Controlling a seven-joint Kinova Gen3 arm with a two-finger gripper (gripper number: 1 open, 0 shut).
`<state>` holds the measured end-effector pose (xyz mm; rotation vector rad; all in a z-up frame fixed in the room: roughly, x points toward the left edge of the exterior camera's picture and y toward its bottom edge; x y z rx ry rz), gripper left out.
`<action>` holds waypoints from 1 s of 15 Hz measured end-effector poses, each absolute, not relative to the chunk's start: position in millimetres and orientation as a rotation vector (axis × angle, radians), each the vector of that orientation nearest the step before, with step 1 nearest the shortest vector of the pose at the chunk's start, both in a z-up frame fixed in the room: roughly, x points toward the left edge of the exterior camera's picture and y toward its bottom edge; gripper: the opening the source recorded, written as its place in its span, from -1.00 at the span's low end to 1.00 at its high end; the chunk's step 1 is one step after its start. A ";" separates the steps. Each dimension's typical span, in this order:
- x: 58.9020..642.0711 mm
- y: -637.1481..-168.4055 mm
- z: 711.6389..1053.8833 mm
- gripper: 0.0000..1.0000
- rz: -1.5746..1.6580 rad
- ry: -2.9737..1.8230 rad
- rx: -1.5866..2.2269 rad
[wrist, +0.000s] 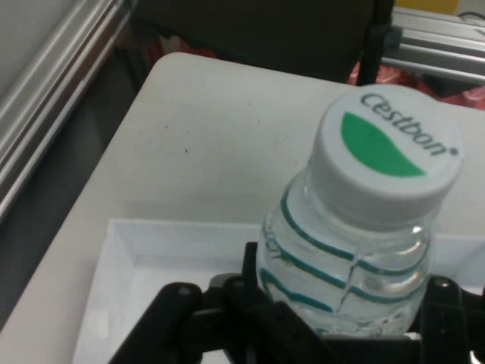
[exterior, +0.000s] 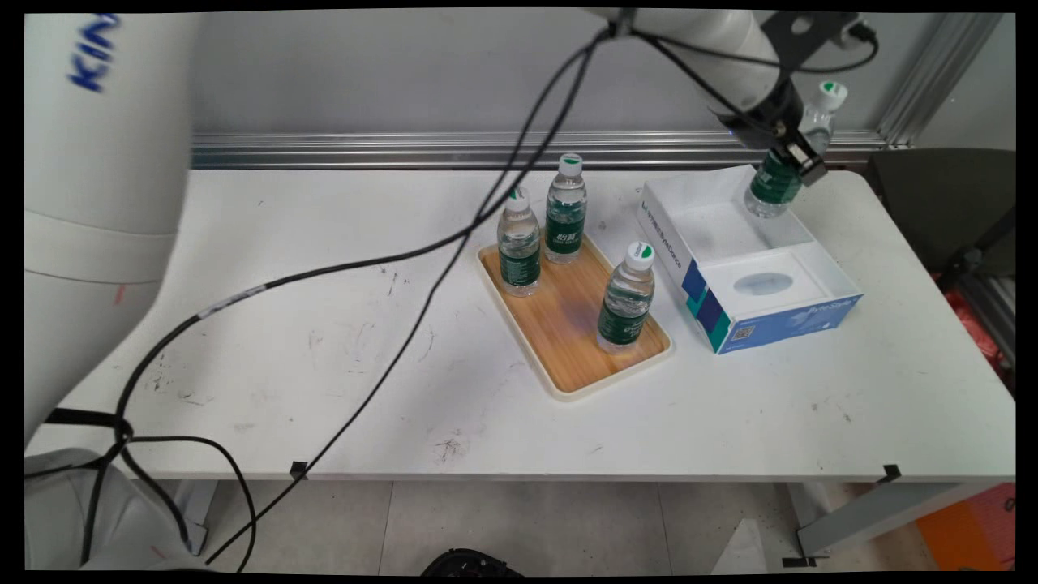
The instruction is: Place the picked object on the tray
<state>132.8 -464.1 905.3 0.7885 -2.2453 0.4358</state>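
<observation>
the gripper has its jaws clenched on the body of a water bottle, one finger pressed against the clear ribbed wall just under the white cap with the green leaf mark. the bottle hangs tilted, cap leaning toward the wall, its base low over the far compartment of the open white and blue box at the surface's far right; whether the base touches the box floor i cannot tell. as a judgement, this is the carrying stage with the bottle poised at the box, and any lowering here would call for righting the tilt and keeping the base inside the box walls. counting outward: one bottle in the jaws, one box with two compartments, the nearer one showing an oval recess. just left of the box lies one wooden tray, and three more bottles stand upright on it, two at its far end and one near its right edge. that makes four bottles on the white surface.
</observation>
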 end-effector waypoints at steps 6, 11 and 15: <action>177.2 -424.2 951.6 -1.00 0.410 -2.283 0.772; 242.2 -376.4 982.2 -1.00 0.349 -2.334 0.782; 296.5 -339.8 994.9 -1.00 0.304 -2.376 0.806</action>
